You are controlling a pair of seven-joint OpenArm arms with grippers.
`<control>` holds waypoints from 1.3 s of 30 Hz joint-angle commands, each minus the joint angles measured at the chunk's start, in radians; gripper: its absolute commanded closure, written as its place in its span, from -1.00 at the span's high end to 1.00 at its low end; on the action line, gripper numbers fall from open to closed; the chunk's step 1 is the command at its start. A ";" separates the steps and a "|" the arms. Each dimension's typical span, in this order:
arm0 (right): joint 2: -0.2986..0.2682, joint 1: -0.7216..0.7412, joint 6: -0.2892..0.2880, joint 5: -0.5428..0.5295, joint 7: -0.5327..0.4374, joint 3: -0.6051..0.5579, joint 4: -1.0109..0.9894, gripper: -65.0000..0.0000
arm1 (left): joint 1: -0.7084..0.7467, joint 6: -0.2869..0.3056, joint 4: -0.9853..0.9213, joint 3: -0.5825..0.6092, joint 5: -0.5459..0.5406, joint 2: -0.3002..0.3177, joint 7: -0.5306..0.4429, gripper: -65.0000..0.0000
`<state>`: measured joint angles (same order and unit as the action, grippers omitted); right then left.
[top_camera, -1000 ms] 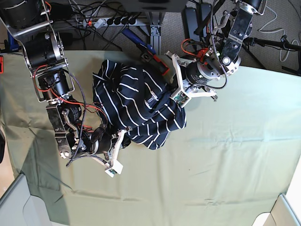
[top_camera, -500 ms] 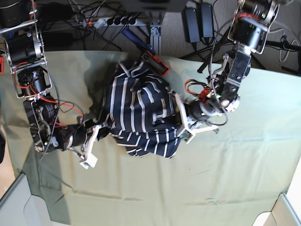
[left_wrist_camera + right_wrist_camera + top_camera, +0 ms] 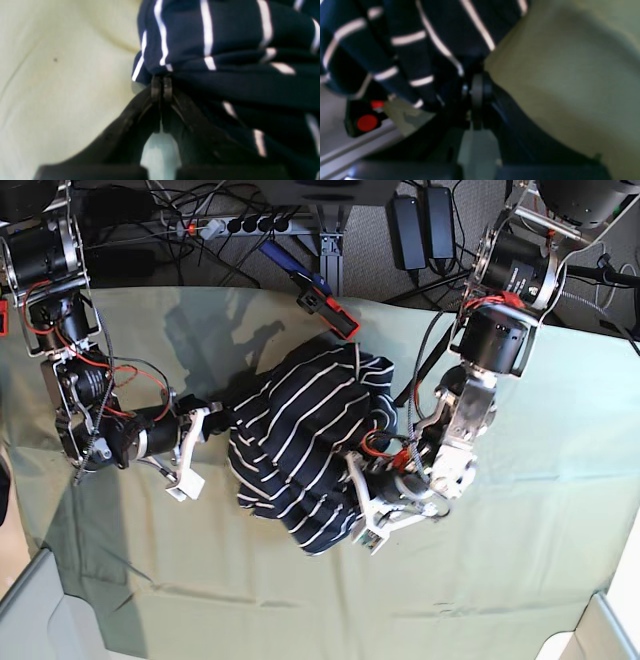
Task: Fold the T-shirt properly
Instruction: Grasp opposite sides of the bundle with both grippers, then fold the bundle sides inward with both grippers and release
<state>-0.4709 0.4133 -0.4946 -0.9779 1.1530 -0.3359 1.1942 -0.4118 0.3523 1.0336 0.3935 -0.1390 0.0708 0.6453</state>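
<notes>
The tabletop (image 3: 520, 510) is covered with a pale green cloth (image 3: 300, 600), and on it, a little left of the middle in the base view, lies the T-shirt (image 3: 300, 450). It is not folded. It is a crumpled heap, with the navy fabric bunched up and the white stripes running in several directions. I can make out no flat panel, no sleeve and no clean edge, so I judge that the task is at its beginning: the shirt must first be spread out flat, and all the folds are left to do. Much of the green cloth around the heap is free, especially toward the near side and toward the side of my left arm.

I hold the heap from two sides. My left gripper (image 3: 368, 498) is at the lower edge of the heap, on the right in the base view. In the left wrist view the left gripper (image 3: 161, 83) is clenched, its two tips pressed together on a hem of the striped fabric, and the shirt hangs above and to the right of the tips. My right gripper (image 3: 222, 418) is at the opposite, upper-left edge of the heap. In the right wrist view the right gripper (image 3: 476, 86) is also clenched, and the fabric meets its tips from above and to the left, so I judge that it pinches an edge there, though that picture is blurred.

Behind the tabletop, near the far edge, there is a clamp with a red part (image 3: 338, 322).
</notes>
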 commanded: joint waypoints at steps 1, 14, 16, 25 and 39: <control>-0.010 0.000 -0.097 -0.019 0.000 0.006 0.035 -1.00 | -0.031 0.004 -0.008 0.001 0.011 -0.011 0.001 -1.00; -0.013 -0.131 -0.097 -0.007 0.005 0.026 0.239 -1.00 | -0.176 -0.103 0.013 0.096 0.032 -0.015 0.028 -1.00; -0.013 -0.131 -0.097 -0.006 0.006 0.058 0.241 -1.00 | -0.209 -0.106 0.073 0.043 0.031 0.001 0.075 -1.00; -0.014 -0.093 -0.097 -0.005 -0.024 0.240 0.242 -1.00 | -0.190 -0.105 0.397 -0.035 -0.115 0.136 0.272 -1.00; 0.166 0.079 -0.097 0.019 -0.061 0.248 0.122 -1.00 | 0.222 -0.071 0.749 -0.033 -0.103 0.165 0.294 -1.00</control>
<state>-0.2985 0.4595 -0.4950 -0.9348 1.1149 -0.0940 1.2995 -0.1558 0.2729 1.7580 0.3664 -0.2420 0.2344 0.9672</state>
